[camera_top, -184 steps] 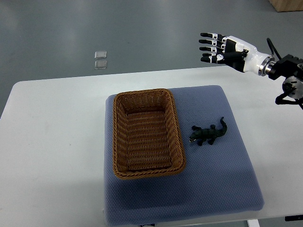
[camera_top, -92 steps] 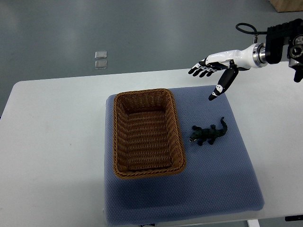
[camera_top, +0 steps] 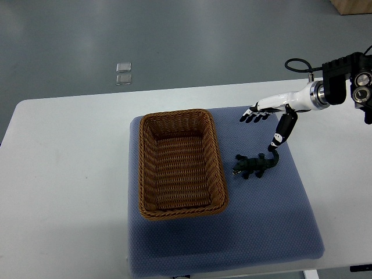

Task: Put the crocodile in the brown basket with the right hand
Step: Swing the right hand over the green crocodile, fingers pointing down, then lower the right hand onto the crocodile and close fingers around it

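**Crocodile beside the basket, not in it**

The small dark green toy crocodile lies flat just right of the brown basket, not touching its rim. Its head points toward the basket and its tail curls away. The rectangular wicker basket sits open side up.

One basket, one crocodile, one mat, one hand, two squares.

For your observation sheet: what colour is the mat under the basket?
The mat is blue-grey with a fine dotted texture, shown best in the top view.
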